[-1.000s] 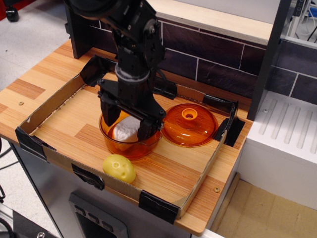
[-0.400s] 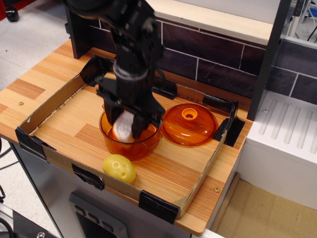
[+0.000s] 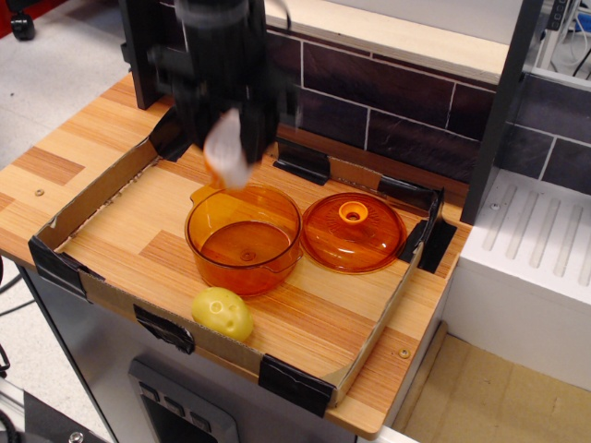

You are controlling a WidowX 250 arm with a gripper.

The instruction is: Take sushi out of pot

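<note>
One white piece, the sushi (image 3: 226, 150), hangs in the air above the back-left rim of the pot (image 3: 244, 238), clamped between the dark fingers of the tool (image 3: 228, 148), which shows blurred in the picture. Everything sits inside a shallow cardboard tray (image 3: 102, 192) on the wooden worktop (image 3: 55, 161), and going from left to right the tray's floor is bare at its left end, then comes the pale yellow toy (image 3: 222, 313) near the front wall, then the orange pot, which looks empty (its bottom shows through clearly), then the domed lid (image 3: 353, 231) just beside the pot on its right. As a judgement, the lift is nearly complete and what remains is to carry the sushi clear and put it down. Doing this well calls for holding the grip firm, since the piece is rounded and could slip from between the fingers, and for keeping it high enough to pass over the pot's rim and handle without a knock. The bare floor at the left of the tray looks the safest landing place, well apart from the yellow toy and the lid; lowering until the piece touches the wood before letting go would keep it from rolling.
</note>
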